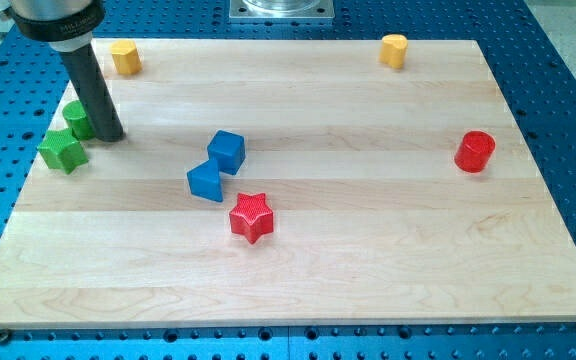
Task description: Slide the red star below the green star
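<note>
The red star [251, 217] lies on the wooden board a little left of the middle, toward the view's bottom. The green star [62, 150] sits near the board's left edge. My tip [109, 135] rests on the board just right of the green star and against the right side of a green round block [78, 119]. The rod rises from there toward the view's top left. The red star is far to the right of and below my tip.
Two blue blocks sit just above-left of the red star: a cube [227, 151] and a wedge-like one [206, 181]. A red cylinder [475, 152] is at the right. Yellow blocks sit at the top left [125, 58] and top right [394, 50]. The board [368, 270] lies on a blue perforated table.
</note>
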Controlling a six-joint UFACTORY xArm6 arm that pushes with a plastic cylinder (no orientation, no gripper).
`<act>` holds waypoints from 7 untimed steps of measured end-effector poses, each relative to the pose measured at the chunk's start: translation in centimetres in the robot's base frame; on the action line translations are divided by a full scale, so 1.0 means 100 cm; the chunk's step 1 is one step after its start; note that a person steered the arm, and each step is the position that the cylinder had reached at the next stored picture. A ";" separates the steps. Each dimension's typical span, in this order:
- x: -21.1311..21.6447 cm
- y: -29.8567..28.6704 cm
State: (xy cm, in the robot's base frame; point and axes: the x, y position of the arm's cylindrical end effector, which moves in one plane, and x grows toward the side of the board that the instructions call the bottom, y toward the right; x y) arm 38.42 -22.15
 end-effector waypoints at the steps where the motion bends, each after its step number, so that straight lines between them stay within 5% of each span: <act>1: 0.000 -0.001; 2: 0.000 0.001; 5: -0.009 0.202; 7: 0.116 0.238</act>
State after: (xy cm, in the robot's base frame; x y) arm 50.02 1.68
